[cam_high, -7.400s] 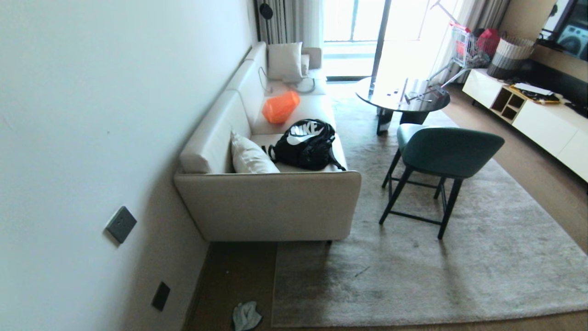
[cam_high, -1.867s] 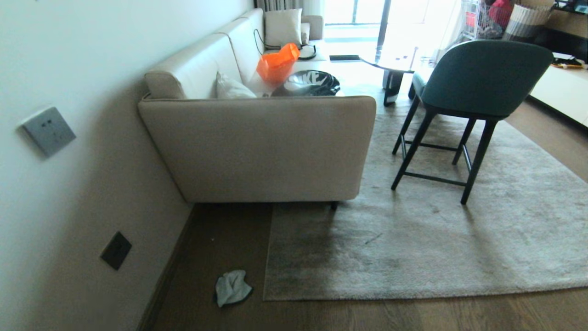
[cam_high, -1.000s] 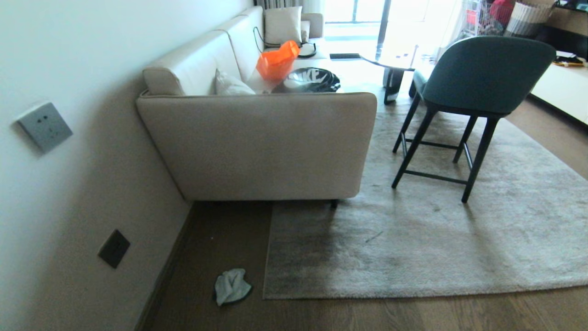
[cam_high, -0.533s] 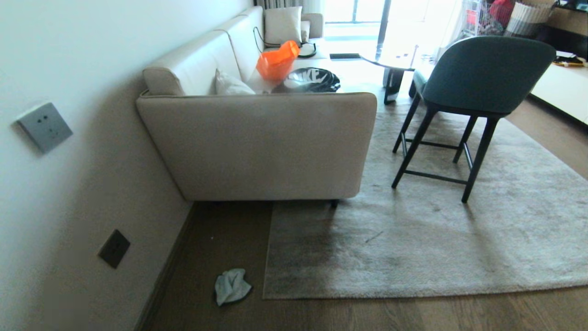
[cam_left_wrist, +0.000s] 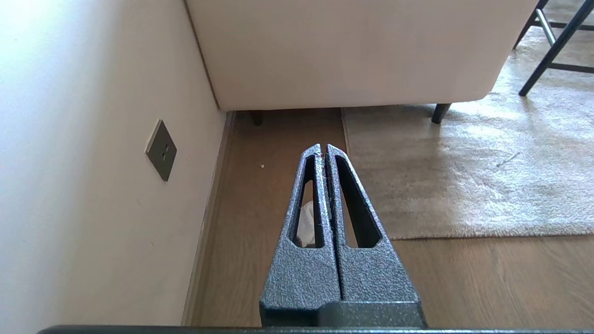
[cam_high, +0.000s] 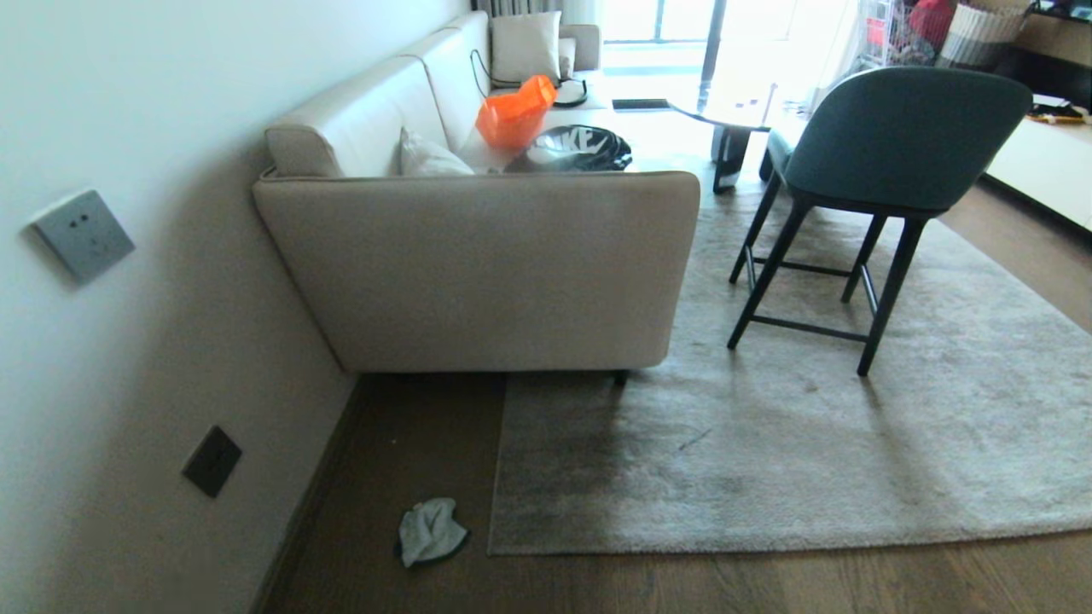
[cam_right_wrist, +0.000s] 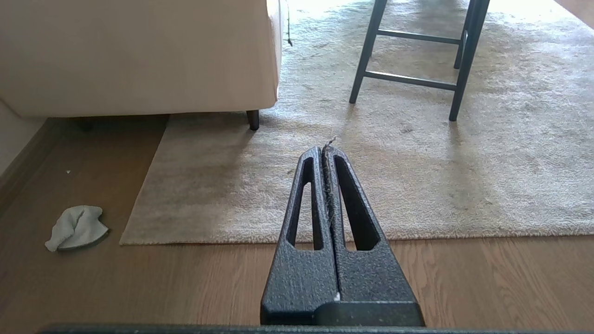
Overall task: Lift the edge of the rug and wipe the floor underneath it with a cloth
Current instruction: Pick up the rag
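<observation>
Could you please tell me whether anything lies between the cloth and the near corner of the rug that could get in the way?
Nothing visible does. The cloth lies on bare floor beside the rug edge, with only open planks between them. The sofa stands farther back.

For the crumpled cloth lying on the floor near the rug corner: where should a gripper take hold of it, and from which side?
Judging by its pose, grip the cloth at its raised, bunched folds, coming straight down from above. It lies in a low crumpled heap on bare floor, apart from the rug edge and the wall, so nothing blocks a top approach, and its flat margins give closing fingers little to catch. Both grippers are shut and must open first.
</observation>
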You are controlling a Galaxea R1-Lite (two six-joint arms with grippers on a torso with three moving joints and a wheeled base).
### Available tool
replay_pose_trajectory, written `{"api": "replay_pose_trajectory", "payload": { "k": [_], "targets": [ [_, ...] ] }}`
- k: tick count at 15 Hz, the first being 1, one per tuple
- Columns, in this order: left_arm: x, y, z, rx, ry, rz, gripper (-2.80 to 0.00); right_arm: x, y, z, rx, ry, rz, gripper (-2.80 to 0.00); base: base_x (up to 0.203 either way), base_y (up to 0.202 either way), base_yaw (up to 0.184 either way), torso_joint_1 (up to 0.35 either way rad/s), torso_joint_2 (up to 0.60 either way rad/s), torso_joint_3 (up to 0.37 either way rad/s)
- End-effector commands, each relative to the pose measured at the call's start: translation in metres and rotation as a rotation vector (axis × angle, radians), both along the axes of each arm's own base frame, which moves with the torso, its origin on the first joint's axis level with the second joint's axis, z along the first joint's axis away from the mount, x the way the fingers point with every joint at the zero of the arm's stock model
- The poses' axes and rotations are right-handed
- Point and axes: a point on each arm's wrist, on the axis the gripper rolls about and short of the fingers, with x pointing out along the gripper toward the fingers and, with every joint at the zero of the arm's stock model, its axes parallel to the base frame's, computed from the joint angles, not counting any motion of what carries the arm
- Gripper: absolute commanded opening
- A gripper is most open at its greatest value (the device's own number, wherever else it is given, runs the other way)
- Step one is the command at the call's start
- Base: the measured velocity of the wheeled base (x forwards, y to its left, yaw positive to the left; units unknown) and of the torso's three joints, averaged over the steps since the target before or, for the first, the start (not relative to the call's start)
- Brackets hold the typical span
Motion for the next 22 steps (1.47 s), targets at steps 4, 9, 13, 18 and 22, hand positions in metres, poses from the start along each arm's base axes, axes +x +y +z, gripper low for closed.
{"api": "replay_pose_trajectory", "payload": {
  "k": [4, 9, 13, 18, 22],
  "targets": [
    [0.0000, 0.0000, 0.0000, -0.007, 0.000, 0.000, -2.80, 0.0000, 0.0000, 0.0000, 0.000, 0.000, 0.000, -2.80, 0.000, 0.000, 0.000, 0.001, 0.00, -0.019],
    [0.0001, 0.0000, 0.0000, -0.018, -0.001, -0.001, -2.80, 0.0000, 0.0000, 0.0000, 0.000, 0.000, 0.000, -2.80, 0.000, 0.000, 0.000, 0.002, 0.00, -0.174],
    [0.0000, 0.0000, 0.0003, -0.020, -0.002, -0.001, -2.80, 0.0000, 0.0000, 0.0000, 0.000, 0.000, 0.000, -2.80, 0.000, 0.000, 0.000, 0.003, 0.00, -0.198],
    [-0.0001, 0.0000, 0.0004, -0.025, -0.002, -0.001, -2.80, 0.0000, 0.0000, 0.0000, 0.000, 0.000, 0.000, -2.80, 0.000, 0.000, 0.000, 0.001, 0.00, -0.196],
    [-0.0001, 0.0000, 0.0004, -0.023, -0.002, -0.001, -2.80, 0.0000, 0.0000, 0.0000, 0.000, 0.000, 0.000, -2.80, 0.000, 0.000, 0.000, 0.005, 0.00, -0.196]
  ]
}}
